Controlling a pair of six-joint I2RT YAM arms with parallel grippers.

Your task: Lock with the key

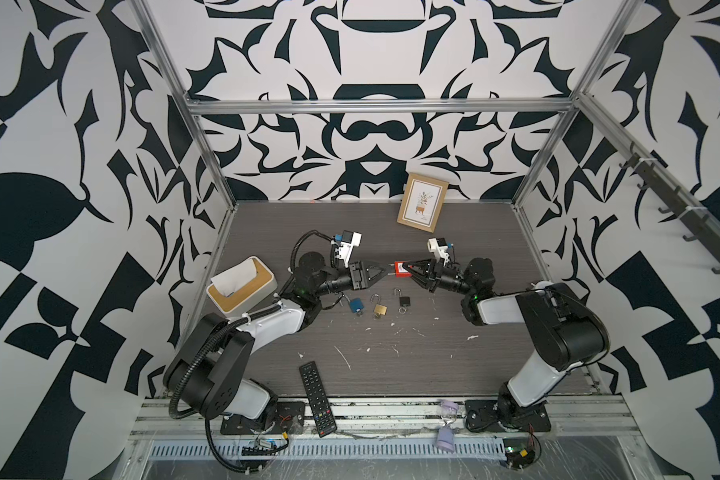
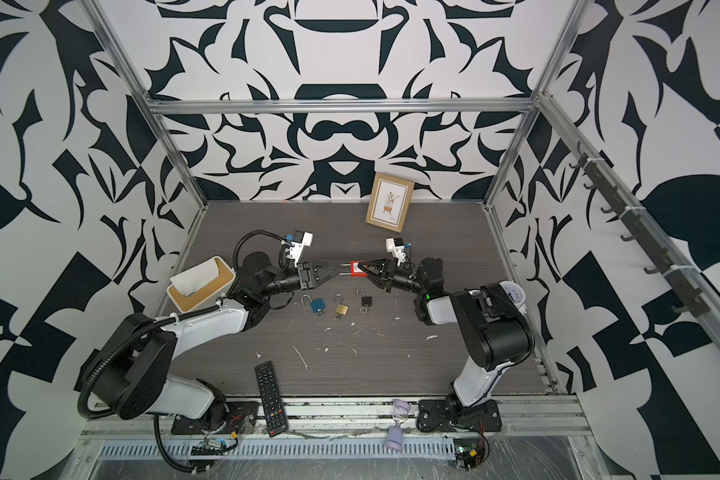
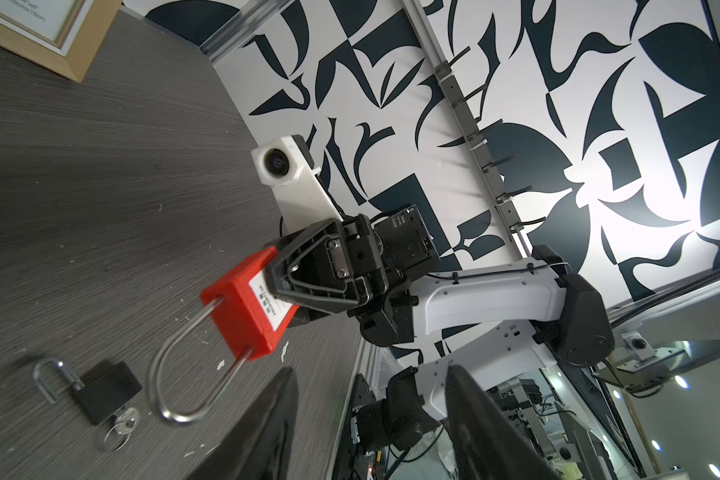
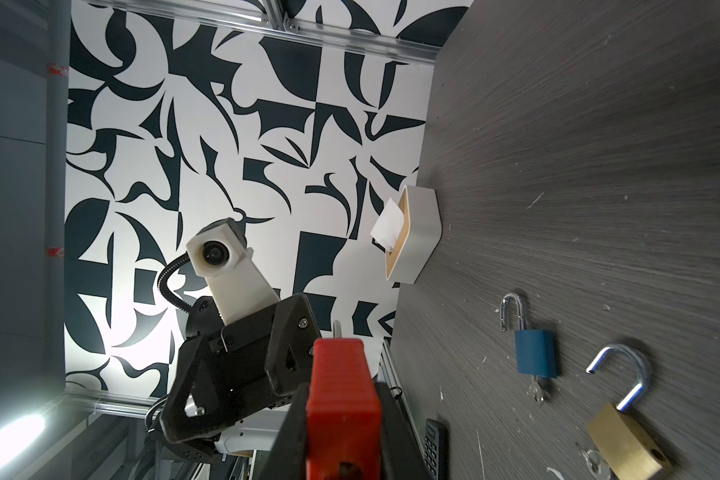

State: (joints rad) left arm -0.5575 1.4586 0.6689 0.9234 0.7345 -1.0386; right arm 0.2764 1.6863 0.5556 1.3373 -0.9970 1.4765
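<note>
Right gripper (image 1: 408, 271) clamps the red padlock (image 1: 400, 268) by its body, above the table (image 1: 433, 365) mid-workspace in both top views; left gripper (image 1: 383, 271) sits just beside it, opposite. Left wrist: I see left fingers (image 3: 275, 415) spread, nothing between, shackle (image 3: 171, 374) just beside one. Right wrist: red body fills the jaws; its key I cannot make out.

Colours: red padlock (image 1: 400, 268), silver shackle (image 3: 186, 332); blue padlock (image 1: 355, 305), brass padlock (image 1: 379, 309), black padlock (image 1: 405, 300); table (image 1: 433, 365) dark grey woodgrain, white flecks; walls (image 1: 80, 208) black-on-white abstract pattern; remote (image 1: 316, 399) black.
</note>
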